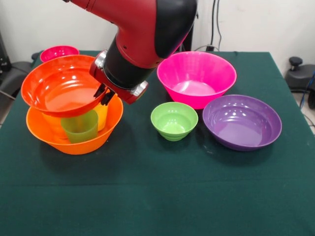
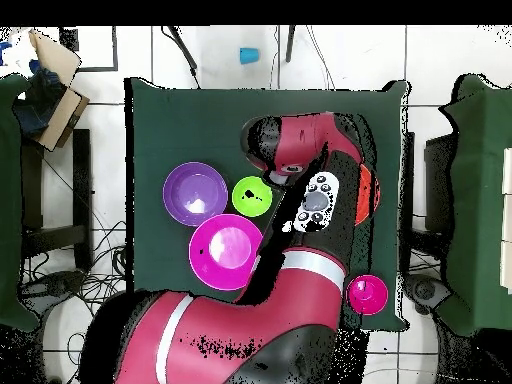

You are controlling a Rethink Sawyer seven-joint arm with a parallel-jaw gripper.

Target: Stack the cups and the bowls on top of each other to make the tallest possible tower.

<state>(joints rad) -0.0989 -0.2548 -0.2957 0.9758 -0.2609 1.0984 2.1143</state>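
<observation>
the red and black robot arm [image 1: 147, 34] comes down over the dark green table [image 1: 157, 196], and its gripper [image 1: 104, 95] sits at the right rim of the wide shallow red-orange plastic bowl [image 1: 61, 86]. the dark fingers are at both sides of this rim and seem closed on it. this bowl is tilted and rests on top of the tower, just left of the gripper.

directly under the gripper is the large glossy orange plastic bowl [image 1: 74, 140], the base of the tower. inside it stand small tapered plastic cups: a green cup [image 1: 79, 127] below and left of the gripper, a yellow cup [image 1: 102, 115] just under it, and an orange cup [image 1: 53, 123], partly hidden.

to the right of the gripper stands the large pink plastic bowl [image 1: 197, 78]. further right and nearer the camera is the wide purple plastic bowl [image 1: 242, 122]. in front of the pink bowl and left of the purple one, right of the gripper, is the small light green plastic bowl [image 1: 174, 120]. behind the tower, to the left, is the small crimson plastic bowl [image 1: 59, 52].

in the overhead view a blue cup [image 2: 248, 54] lies on the floor beyond the table.
</observation>
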